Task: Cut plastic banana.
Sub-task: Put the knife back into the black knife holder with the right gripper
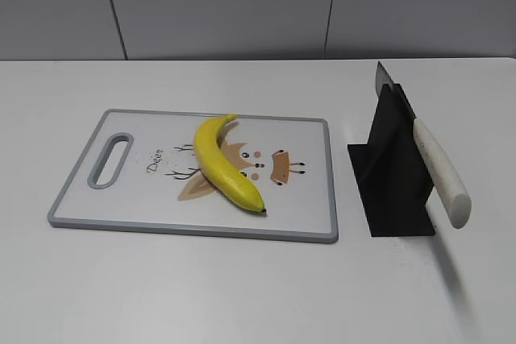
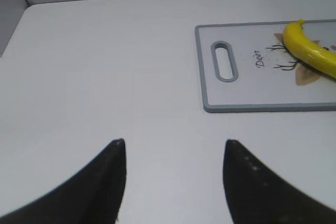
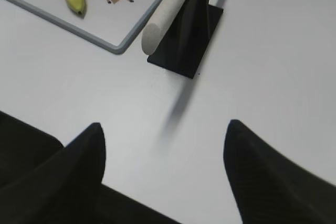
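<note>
Nothing is begun: my left gripper [image 2: 174, 148] and right gripper [image 3: 164, 129] hang wide and empty. The plastic banana [image 1: 223, 163] lies on the cutting board [image 1: 97, 215]. Next I must grasp the knife [image 1: 439, 171], right of the board, in its black stand [image 1: 393, 175].

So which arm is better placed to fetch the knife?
Right. The knife sits in its stand right of the board, just ahead of the open right claw; the left claw sits beyond the board's left side.
</note>
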Motion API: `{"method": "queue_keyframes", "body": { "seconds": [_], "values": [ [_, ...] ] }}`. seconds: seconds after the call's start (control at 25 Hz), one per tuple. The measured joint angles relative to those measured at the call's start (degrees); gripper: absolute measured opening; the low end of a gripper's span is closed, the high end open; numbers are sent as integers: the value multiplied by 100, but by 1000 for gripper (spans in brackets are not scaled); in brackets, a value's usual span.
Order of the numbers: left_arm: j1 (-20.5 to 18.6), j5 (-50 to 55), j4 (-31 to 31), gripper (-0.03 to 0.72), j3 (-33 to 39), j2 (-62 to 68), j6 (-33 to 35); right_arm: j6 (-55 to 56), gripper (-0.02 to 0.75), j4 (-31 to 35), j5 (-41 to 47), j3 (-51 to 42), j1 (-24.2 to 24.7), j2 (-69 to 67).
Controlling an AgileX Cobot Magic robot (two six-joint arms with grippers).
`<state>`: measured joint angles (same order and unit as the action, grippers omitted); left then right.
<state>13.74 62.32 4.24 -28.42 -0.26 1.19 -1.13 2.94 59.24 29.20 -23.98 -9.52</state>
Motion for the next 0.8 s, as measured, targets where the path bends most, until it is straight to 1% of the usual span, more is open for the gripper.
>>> {"method": "queue_keyframes", "body": {
  "seconds": [0.28, 0.4, 0.52, 0.8],
  "values": [
    [-795, 0, 0, 573, 0, 0, 0, -29, 543, 7, 5, -3, 0, 841],
    [-1046, 0, 0, 573, 0, 0, 0, -36, 543, 7, 12, -3, 0, 981],
    [-1127, 0, 0, 573, 0, 0, 0, -83, 543, 35, 12, -3, 0, 985],
    [-1127, -5, 0, 573, 0, 0, 0, -107, 543, 56, 12, -7, 0, 985]
  ]
}}
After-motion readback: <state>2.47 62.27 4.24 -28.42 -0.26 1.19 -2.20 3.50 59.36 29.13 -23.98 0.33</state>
